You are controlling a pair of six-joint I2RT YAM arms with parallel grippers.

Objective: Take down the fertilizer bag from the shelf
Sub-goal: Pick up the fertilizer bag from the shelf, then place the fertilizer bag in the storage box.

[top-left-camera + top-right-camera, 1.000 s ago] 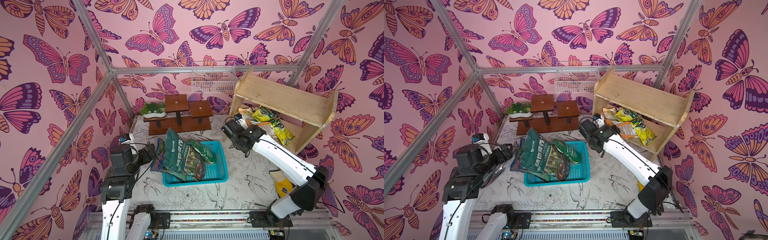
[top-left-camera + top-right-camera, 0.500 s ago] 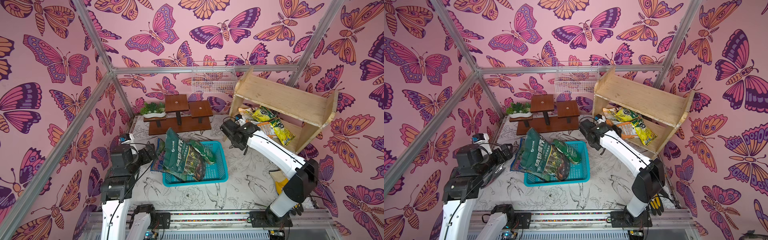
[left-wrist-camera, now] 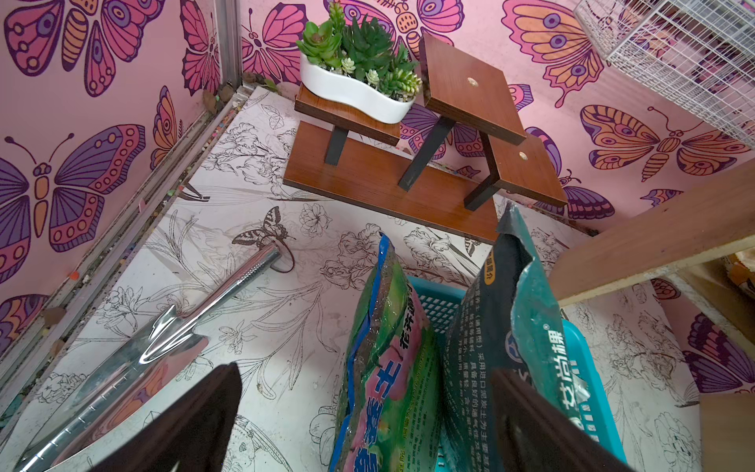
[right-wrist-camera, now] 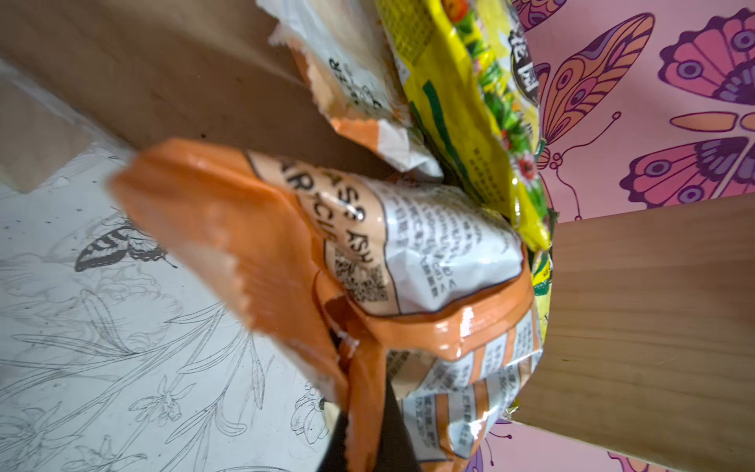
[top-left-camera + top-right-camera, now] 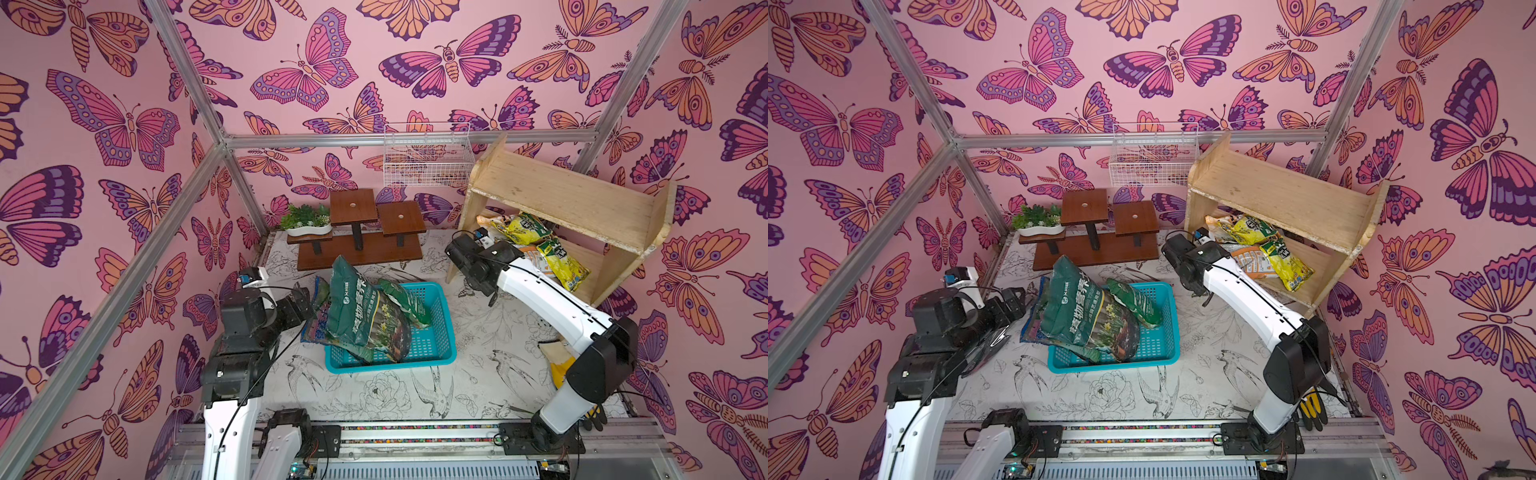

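While the shelf (image 5: 573, 199) stands at the far right corner of the table (image 5: 490, 365), its lower tier carries a heap of bags. Two yellow bags (image 5: 523, 226) lie on top, and orange-and-white ones lie under them.

Near the middle of the table sits a blue basket (image 5: 390, 363). It holds two green bags (image 5: 365, 320): a large one propped up and hanging over the basket's left rim, and a smaller one behind it. A pink-and-green bag (image 3: 384, 367) leans at that rim, though I cannot tell whether it stands inside.

In the right wrist view the orange bag (image 4: 429, 253) is glossy and crumpled. It has a white panel of small print, a square code and a saw-toothed crimped edge. It lies on the lower tier beneath a yellow bag, and its crimped end juts past the shelf's front toward the table.

The right end effector (image 4: 363, 392) is clenched on the orange bag, with a fold of its edge pinched between the dark fingers.

The left end effector (image 3: 365, 372) is spread wide by the basket's left side and holds nothing. One of its fingers (image 3: 543, 429) overlaps the large green bag in the left wrist view, though whether they touch is unclear.
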